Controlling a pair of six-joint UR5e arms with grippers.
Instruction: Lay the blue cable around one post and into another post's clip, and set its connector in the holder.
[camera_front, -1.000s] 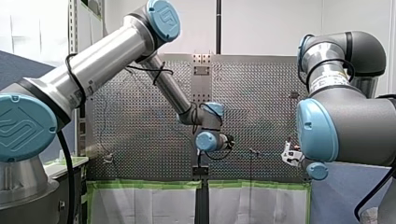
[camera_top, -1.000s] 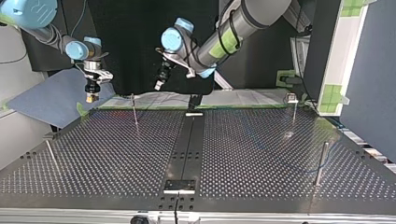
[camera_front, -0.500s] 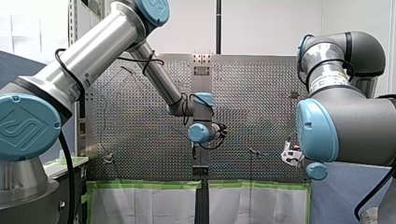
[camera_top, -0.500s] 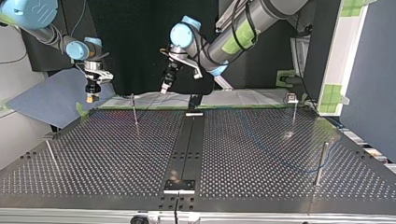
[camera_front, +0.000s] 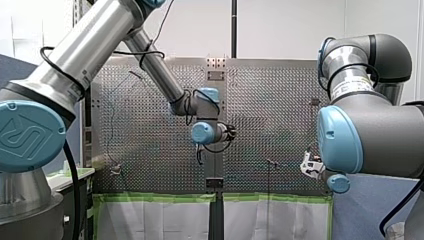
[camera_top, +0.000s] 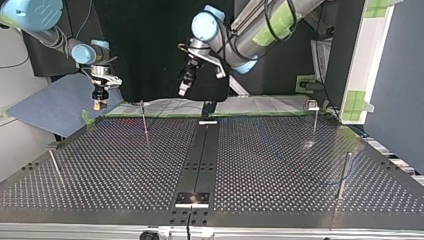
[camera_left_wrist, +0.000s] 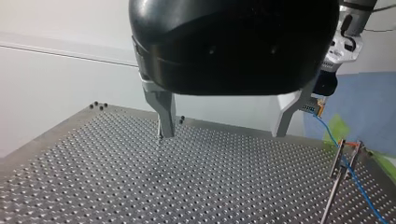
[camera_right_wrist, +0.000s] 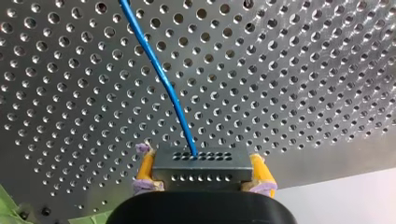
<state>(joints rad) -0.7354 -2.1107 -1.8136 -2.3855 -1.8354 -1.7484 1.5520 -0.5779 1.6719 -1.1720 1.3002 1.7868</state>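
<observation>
Right wrist view: right end effector (camera_right_wrist: 201, 171) clamps one connector (camera_right_wrist: 201, 162), one blue cable (camera_right_wrist: 159, 70); left end effector (camera_left_wrist: 220, 134) gapes.

The right gripper (camera_right_wrist: 201, 171) clamped a dark grey connector (camera_right_wrist: 201, 162) between its yellow pads (camera_right_wrist: 145, 168), one pad pressed against each end of the block. Rows of small holes ran across the connector's face. The blue cable (camera_right_wrist: 159, 74) left one of those holes and ran ahead of the gripper over the perforated table (camera_right_wrist: 303, 70). Green tape (camera_right_wrist: 6, 205) showed beside the gripper at the table's edge.
</observation>
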